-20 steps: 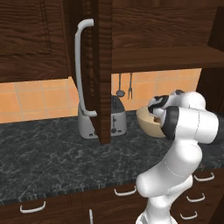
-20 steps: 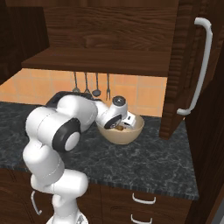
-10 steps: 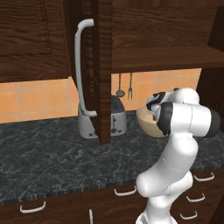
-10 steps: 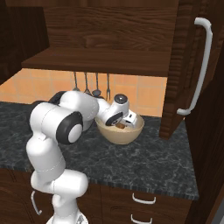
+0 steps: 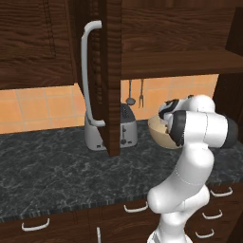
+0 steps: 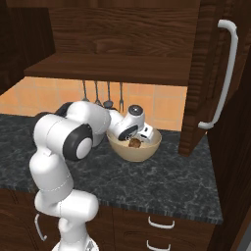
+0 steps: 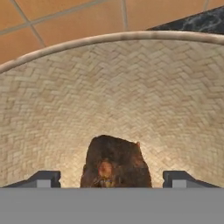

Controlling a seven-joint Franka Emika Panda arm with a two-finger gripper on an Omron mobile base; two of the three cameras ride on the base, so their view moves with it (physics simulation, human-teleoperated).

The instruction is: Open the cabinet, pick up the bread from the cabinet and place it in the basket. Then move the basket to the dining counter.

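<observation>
The gripper (image 7: 112,177) hangs released inside the basket (image 6: 134,150), its fingertips apart either side of the bread (image 7: 114,162). The basket sits on the dark bench (image 6: 162,181), right of the toaster (image 5: 124,129), beneath the open cabinet (image 5: 110,71).

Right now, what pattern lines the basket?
Tan herringbone weave on the basket, clearest in the hand view.

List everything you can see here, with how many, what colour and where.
Cabinet: one, dark brown, on the wall, doors open.
Handles: two, silver, on the open doors.
Basket: one, tan, on the worktop.
Bread: one, brown, in the basket.
Toaster: one, silver, partly behind one door.
Utensils: four, dark, hanging on the orange wall.
Worktop: one, black marbled.
Drawers: several, dark, below the worktop.
Gripper: one, open, fingers either side of the bread.
</observation>
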